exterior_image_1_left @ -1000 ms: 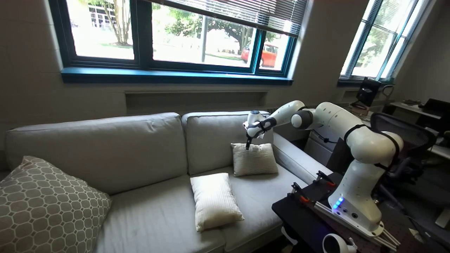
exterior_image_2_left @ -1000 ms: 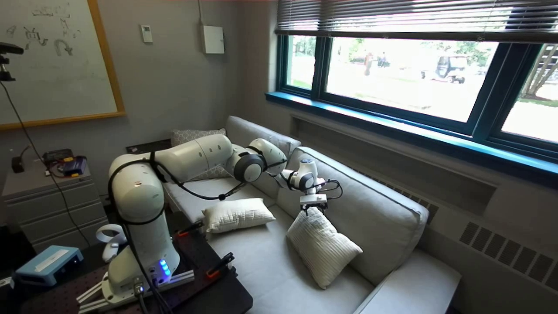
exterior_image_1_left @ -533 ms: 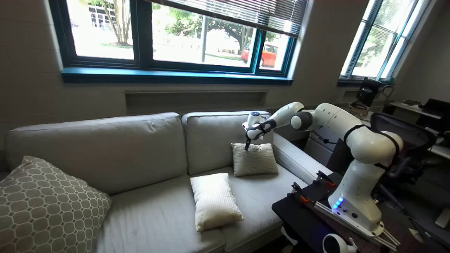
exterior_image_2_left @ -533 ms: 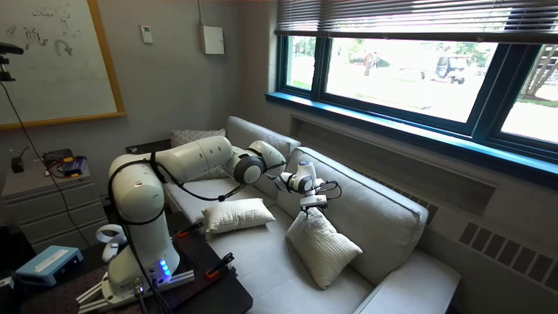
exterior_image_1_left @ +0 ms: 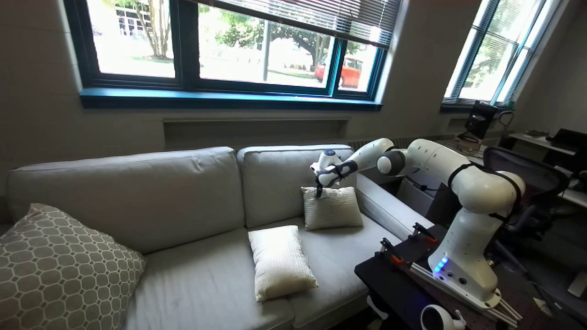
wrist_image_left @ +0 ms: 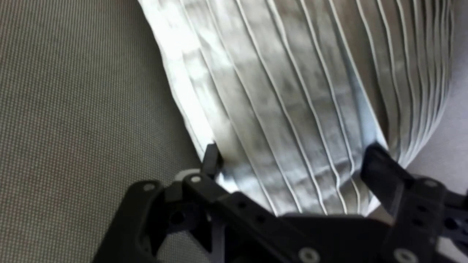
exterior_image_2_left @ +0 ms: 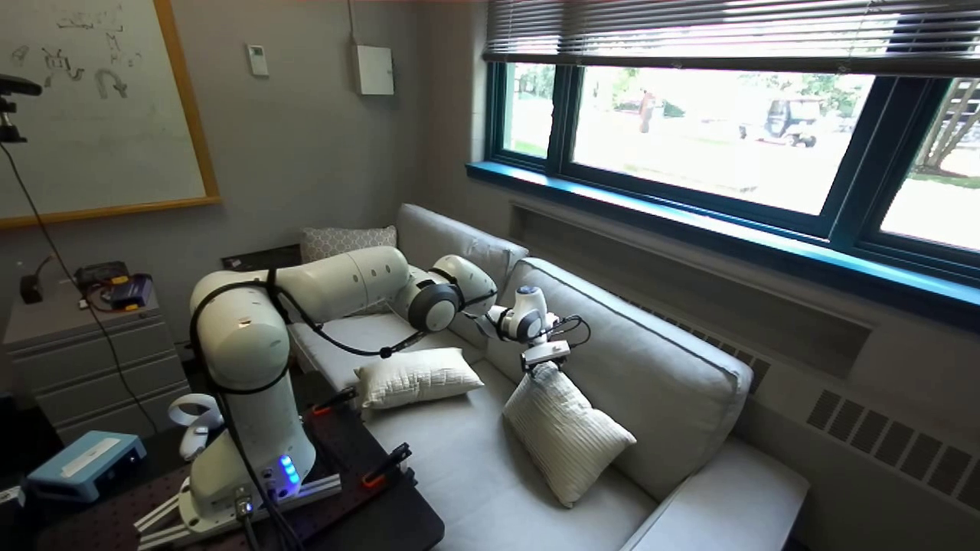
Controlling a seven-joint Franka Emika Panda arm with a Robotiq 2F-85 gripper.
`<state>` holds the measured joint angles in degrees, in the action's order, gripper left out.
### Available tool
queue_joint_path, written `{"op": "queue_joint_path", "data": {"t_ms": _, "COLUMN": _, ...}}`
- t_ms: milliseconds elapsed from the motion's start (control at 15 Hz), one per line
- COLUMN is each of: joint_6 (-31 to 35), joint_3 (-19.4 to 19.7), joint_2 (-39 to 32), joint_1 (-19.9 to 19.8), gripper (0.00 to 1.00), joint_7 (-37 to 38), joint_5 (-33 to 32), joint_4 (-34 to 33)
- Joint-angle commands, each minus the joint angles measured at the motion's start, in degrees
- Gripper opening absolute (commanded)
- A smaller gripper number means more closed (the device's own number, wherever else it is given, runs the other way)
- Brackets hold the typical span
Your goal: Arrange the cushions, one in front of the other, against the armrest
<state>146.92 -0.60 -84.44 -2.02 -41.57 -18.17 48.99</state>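
On the grey sofa [exterior_image_1_left: 197,275], one white cushion [exterior_image_1_left: 281,265] lies flat. Another cushion [exterior_image_1_left: 334,211] leans near the armrest [exterior_image_1_left: 392,208], its top between the parted jaws of the gripper [wrist_image_left: 294,151].

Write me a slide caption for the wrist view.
Jaws spread apart across one end of a ribbed cream cushion, with grey sofa fabric at picture left.

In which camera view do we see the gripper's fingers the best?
The wrist view: both fingers appear large there, spread apart, with a ribbed cushion showing between them. Both exterior views show them only as small dark parts at that cushion's upper part, and their spacing is hard to judge there.
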Motion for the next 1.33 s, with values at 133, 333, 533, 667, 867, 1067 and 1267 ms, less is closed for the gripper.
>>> {"op": "queue_joint_path", "data": {"t_ms": 133, "joint_6": -5.25, "joint_3": -1.05, "joint_2": 0.04, "joint_1": -0.50, "gripper": 1.00, "joint_7": -8.06, "joint_5": 1.10, "joint_4": -0.46}}
{"op": "queue_joint_path", "data": {"t_ms": 333, "joint_6": -8.08, "joint_3": -0.73, "joint_2": 0.04, "joint_1": -0.47, "gripper": 0.75, "joint_7": -10.35, "joint_5": 1.38, "joint_4": 0.15}}
{"op": "queue_joint_path", "data": {"t_ms": 533, "joint_6": -7.98, "joint_3": -0.66, "joint_2": 0.04, "joint_1": -0.35, "gripper": 0.60, "joint_7": -11.72, "joint_5": 1.60, "joint_4": 0.72}}
{"op": "queue_joint_path", "data": {"t_ms": 667, "joint_6": -7.63, "joint_3": -0.65, "joint_2": 0.04, "joint_1": -0.29, "gripper": 0.45, "joint_7": -12.09, "joint_5": 1.78, "joint_4": 0.94}}
{"op": "queue_joint_path", "data": {"t_ms": 867, "joint_6": -6.98, "joint_3": -0.49, "joint_2": 0.04, "joint_1": -0.22, "gripper": 0.22, "joint_7": -11.43, "joint_5": 2.04, "joint_4": 1.14}}
{"op": "queue_joint_path", "data": {"t_ms": 1067, "joint_6": -5.54, "joint_3": 0.36, "joint_2": 0.04, "joint_1": 0.06, "gripper": 0.08, "joint_7": -7.58, "joint_5": 2.87, "joint_4": 0.51}}
{"op": "queue_joint_path", "data": {"t_ms": 1267, "joint_6": -3.94, "joint_3": 1.76, "joint_2": 0.08, "joint_1": 0.34, "gripper": 0.08, "joint_7": 1.55, "joint_5": 4.82, "joint_4": -1.75}}
